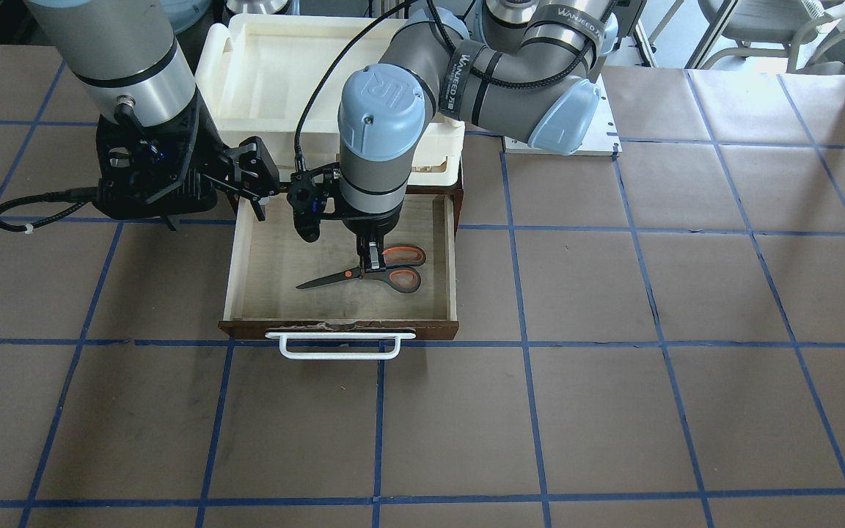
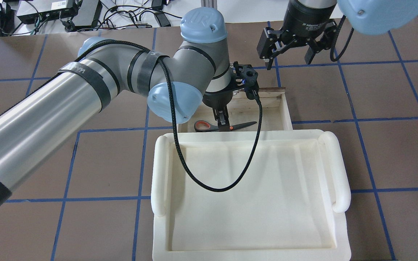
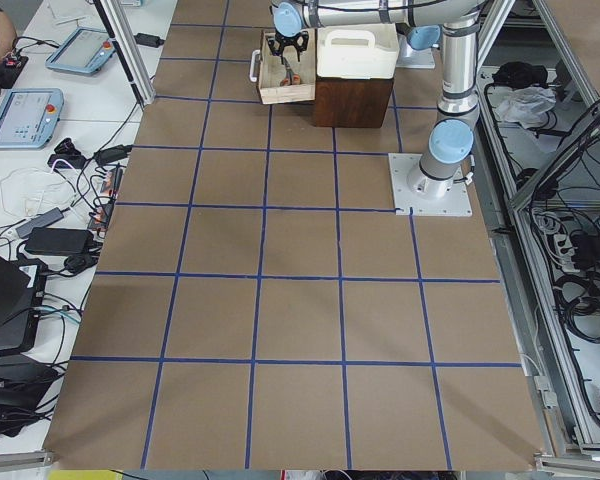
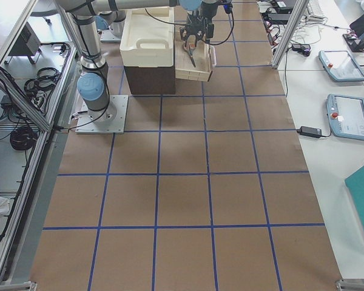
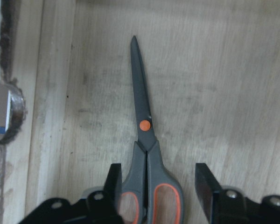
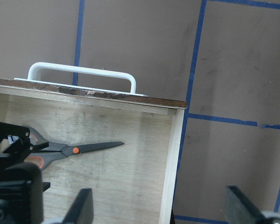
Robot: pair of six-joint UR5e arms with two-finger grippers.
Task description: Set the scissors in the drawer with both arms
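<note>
The scissors [image 1: 349,273] lie flat on the pale floor of the open drawer [image 1: 276,249], blades pointing toward the right arm's side. They also show in the overhead view [image 2: 243,125] and the left wrist view [image 5: 144,126]. My left gripper [image 1: 372,265] reaches down into the drawer. It is open, with one finger on each side of the grey handles [image 5: 157,170] and a gap showing on the right side. My right gripper [image 1: 261,187] is open and empty. It hovers beside the drawer's side wall [image 6: 177,154], with the scissors [image 6: 74,150] in its view.
A cream-white plastic tray [image 2: 249,188] sits on top of the brown cabinet behind the drawer. The drawer's white bar handle [image 1: 339,345] sticks out at the front. The left arm's black cable [image 2: 209,181] loops over the tray. Brown paper with blue tape lines [image 1: 613,367] covers the table.
</note>
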